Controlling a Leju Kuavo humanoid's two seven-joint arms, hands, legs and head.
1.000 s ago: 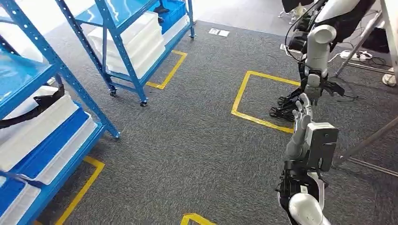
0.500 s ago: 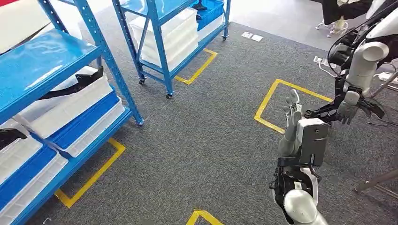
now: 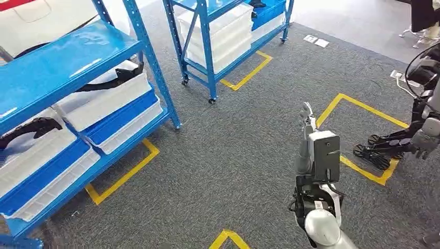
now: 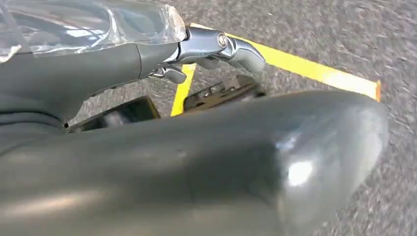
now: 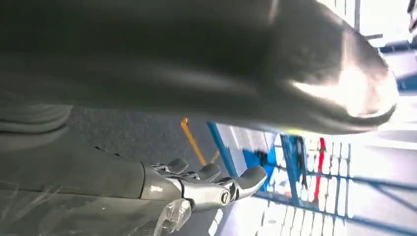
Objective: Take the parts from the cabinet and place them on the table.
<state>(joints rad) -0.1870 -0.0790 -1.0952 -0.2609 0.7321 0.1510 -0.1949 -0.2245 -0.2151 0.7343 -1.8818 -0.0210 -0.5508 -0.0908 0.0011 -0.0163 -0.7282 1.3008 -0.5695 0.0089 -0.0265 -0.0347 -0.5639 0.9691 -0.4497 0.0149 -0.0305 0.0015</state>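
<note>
Camera turned; blue cabinet (image 3: 78,104) nearer left, right hand (image 3: 307,115) empty.

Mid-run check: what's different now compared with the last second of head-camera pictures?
The camera has swung left: the near blue shelving unit with its white and blue trays takes up more of the head view, and the other robot has slid to the right edge. The things themselves have not moved. The right hand stays raised and empty, and nothing has been picked up.

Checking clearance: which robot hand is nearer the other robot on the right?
Right, probably: the right robot hand is raised left of the other robot; the left robot hand hangs over yellow floor tape.
</note>
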